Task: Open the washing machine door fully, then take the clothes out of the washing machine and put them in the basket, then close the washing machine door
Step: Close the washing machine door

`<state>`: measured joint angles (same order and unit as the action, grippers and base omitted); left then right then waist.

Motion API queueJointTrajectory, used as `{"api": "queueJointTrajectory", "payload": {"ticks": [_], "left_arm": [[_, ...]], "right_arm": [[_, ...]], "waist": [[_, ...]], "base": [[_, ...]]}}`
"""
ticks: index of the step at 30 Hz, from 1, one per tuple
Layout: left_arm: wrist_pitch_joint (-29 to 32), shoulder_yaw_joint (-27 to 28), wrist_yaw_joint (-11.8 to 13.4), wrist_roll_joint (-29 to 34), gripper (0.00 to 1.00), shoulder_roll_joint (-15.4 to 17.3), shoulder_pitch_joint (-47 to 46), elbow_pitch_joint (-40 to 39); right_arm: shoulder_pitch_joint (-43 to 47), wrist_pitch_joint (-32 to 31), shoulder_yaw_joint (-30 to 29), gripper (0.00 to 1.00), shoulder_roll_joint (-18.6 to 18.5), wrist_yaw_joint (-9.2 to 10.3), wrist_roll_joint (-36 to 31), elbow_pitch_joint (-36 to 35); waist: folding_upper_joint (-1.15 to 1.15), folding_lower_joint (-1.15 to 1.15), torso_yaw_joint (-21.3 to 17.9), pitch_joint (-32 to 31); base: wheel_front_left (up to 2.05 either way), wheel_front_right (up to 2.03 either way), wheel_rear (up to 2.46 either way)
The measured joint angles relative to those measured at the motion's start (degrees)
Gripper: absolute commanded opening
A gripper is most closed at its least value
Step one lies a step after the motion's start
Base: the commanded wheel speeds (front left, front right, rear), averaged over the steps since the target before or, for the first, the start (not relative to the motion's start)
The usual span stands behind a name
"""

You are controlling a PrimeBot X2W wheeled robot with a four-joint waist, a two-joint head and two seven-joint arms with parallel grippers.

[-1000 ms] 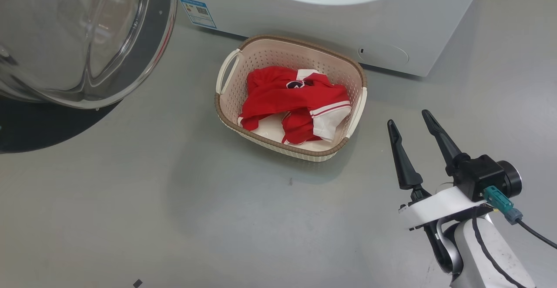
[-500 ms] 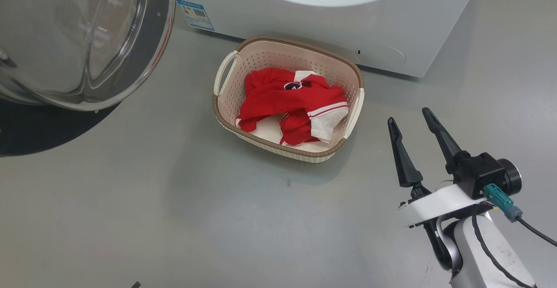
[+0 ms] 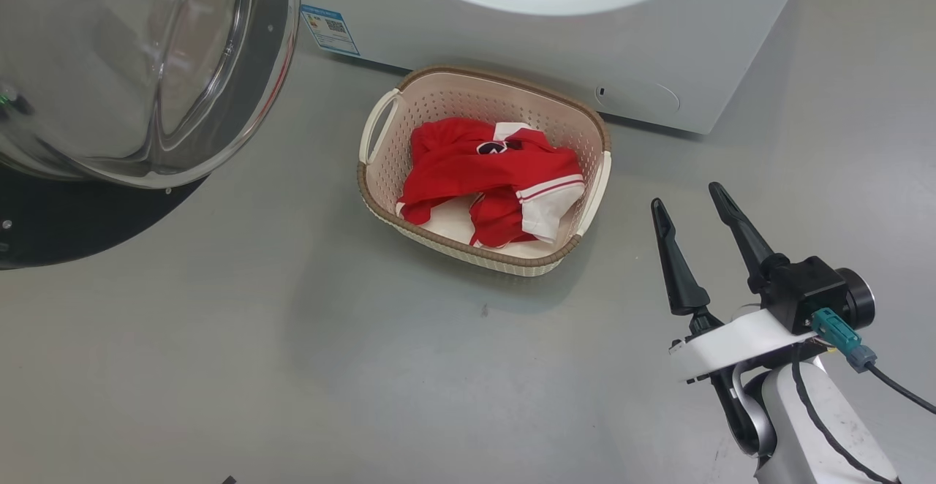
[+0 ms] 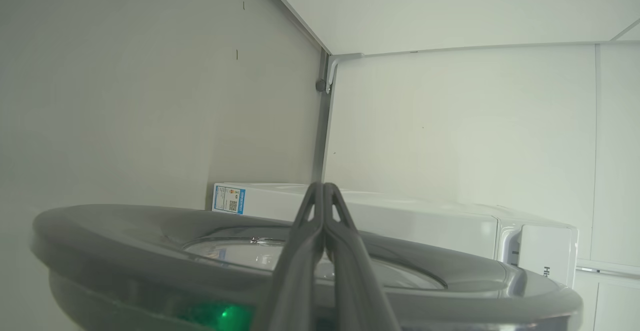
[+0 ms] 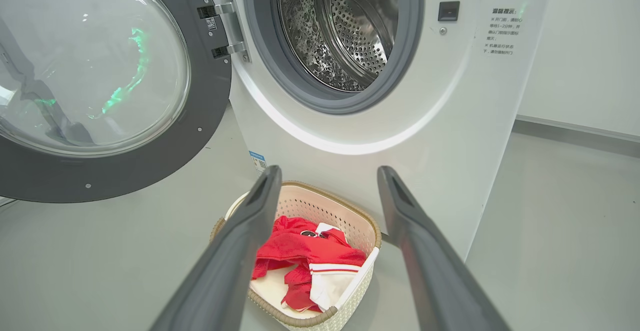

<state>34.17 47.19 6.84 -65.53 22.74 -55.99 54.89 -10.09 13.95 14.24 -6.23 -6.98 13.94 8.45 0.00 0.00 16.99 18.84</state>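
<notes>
On grey floor (image 3: 292, 367), white walls (image 4: 450, 121) behind: cream perforated basket (image 3: 468, 100) of red clothes (image 3: 461, 166); right gripper (image 3: 686, 197) spread; left gripper (image 4: 324, 186) pinched together, perhaps against glossy black door (image 4: 100, 226).

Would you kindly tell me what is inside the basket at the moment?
The clothes, red with white trim, lie crumpled in the basket, covering most of its bottom; anything beneath them is hidden.

red clothes (image 3: 468, 169), cream basket (image 3: 468, 100), white washing machine (image 3: 512, 53)
</notes>
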Motion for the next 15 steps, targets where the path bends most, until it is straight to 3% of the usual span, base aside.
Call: {"api": "queueJointTrajectory", "payload": {"ticks": [15], "left_arm": [[5.4, -1.3, -0.1, -0.4, 0.00, -0.8, 0.0, 1.3]], "right_arm": [[0.0, 0.3, 0.0, 1.00, 0.4, 0.00, 0.2, 1.1]], "waist": [[0.00, 0.00, 0.1, -1.0]], "base": [[0.00, 0.00, 0.00]]}}
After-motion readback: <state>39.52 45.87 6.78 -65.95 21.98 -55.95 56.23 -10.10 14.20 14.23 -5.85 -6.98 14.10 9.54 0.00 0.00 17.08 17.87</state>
